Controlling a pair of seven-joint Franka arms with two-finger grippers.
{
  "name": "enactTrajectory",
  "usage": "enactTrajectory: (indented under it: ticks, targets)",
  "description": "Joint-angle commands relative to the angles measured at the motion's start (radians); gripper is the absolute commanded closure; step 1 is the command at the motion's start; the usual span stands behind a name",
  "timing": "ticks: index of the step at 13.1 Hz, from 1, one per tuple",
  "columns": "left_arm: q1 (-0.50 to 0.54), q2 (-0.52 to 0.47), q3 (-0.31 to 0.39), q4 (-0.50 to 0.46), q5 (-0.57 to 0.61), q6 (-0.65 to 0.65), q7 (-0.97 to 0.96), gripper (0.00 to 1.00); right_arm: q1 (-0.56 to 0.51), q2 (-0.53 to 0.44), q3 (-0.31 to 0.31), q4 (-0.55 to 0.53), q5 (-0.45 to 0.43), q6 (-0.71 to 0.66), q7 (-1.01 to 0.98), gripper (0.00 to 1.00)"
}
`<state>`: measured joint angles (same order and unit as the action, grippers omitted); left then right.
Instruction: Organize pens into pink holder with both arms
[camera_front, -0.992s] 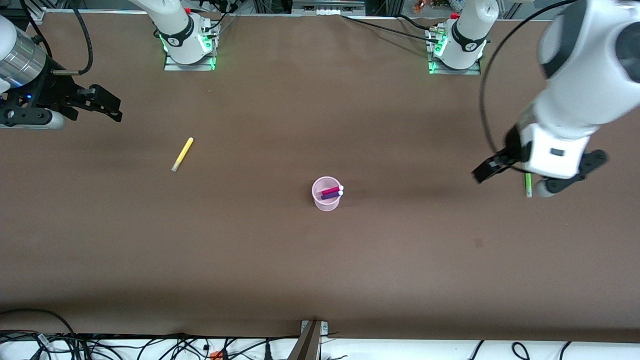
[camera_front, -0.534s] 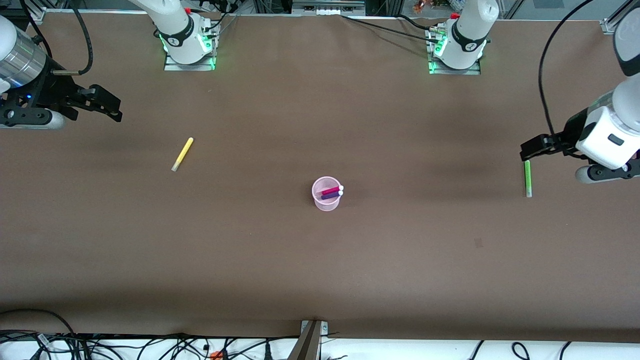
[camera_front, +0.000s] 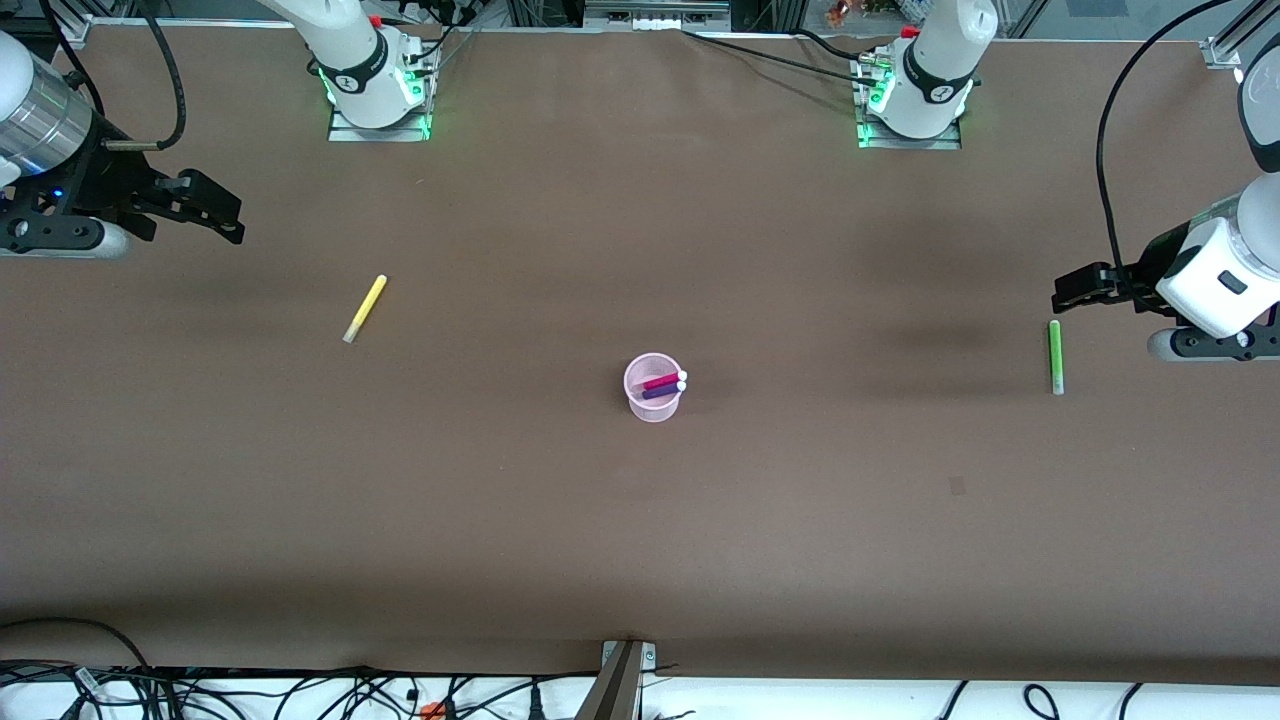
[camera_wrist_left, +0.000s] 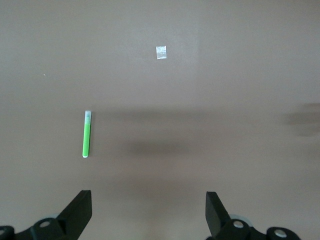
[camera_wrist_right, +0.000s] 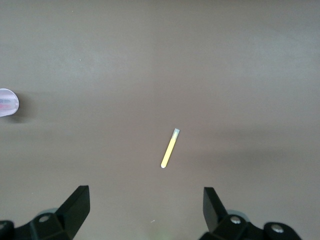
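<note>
Two pens, the magenta pen (camera_front: 660, 381) and the purple pen (camera_front: 662, 391), are seen leaning inside the pink holder (camera_front: 652, 404), which stands upright near the middle of the brown tabletop (camera_front: 640, 520). The yellow pen (camera_front: 365, 308) is found lying flat on the tabletop toward the right arm's end, well apart from the holder and somewhat farther from the front camera than it. The green pen (camera_front: 1054, 356) is found lying flat toward the left arm's end, also well apart from the holder. A small pale patch of tape (camera_wrist_left: 161, 52) is seen on the tabletop, nearer to the front camera than the green pen. The left gripper (camera_front: 1085, 288) is held high in the air, well clear of the green pen, its fingers (camera_wrist_left: 79, 209) spread wide and grasping nothing. The right gripper (camera_front: 205, 210) is held over the tabletop at the right arm's end, apart from the yellow pen, its fingers (camera_wrist_right: 76, 202) likewise spread wide and empty.
</note>
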<state>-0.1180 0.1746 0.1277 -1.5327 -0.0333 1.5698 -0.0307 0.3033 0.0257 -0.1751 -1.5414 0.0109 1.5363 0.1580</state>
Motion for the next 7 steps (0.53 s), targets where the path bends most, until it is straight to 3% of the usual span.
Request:
enactTrajectory:
  ticks: [1,7]
  targets:
    - [0.012,-0.044,-0.010,-0.059,-0.025,0.027,0.028,0.00,-0.003,0.006,0.000,0.024,0.011,-0.021,0.012,0.00]
    - [0.015,-0.058,-0.008,-0.076,-0.028,0.064,0.028,0.00,-0.003,0.006,0.000,0.024,0.011,-0.021,0.012,0.00]
